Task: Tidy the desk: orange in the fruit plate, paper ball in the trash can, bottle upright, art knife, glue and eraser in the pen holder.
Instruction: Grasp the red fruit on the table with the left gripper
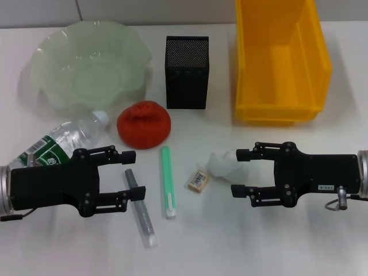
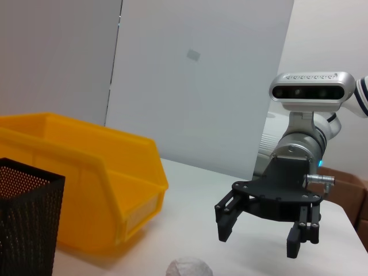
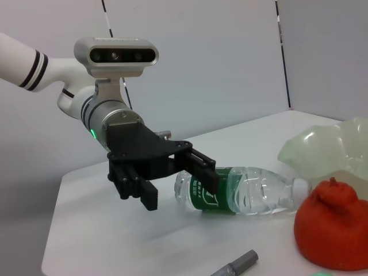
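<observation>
The orange (image 1: 144,123) sits on the table in front of the pale green fruit plate (image 1: 86,63). The bottle (image 1: 63,141) lies on its side at the left, partly under my left arm. My left gripper (image 1: 133,174) is open, beside a grey and clear stick (image 1: 141,207). A slim green stick (image 1: 167,181) lies at the centre; I cannot tell which stick is the art knife or the glue. The eraser (image 1: 198,180) and the paper ball (image 1: 224,164) lie just off the open right gripper (image 1: 238,172). At the back stand the pen holder (image 1: 187,72) and the trash can (image 1: 282,57).
The left wrist view shows the trash can (image 2: 86,178), the pen holder (image 2: 26,224), the paper ball (image 2: 188,267) and the right gripper (image 2: 264,238). The right wrist view shows the left gripper (image 3: 181,187), the bottle (image 3: 247,192) and the orange (image 3: 333,230).
</observation>
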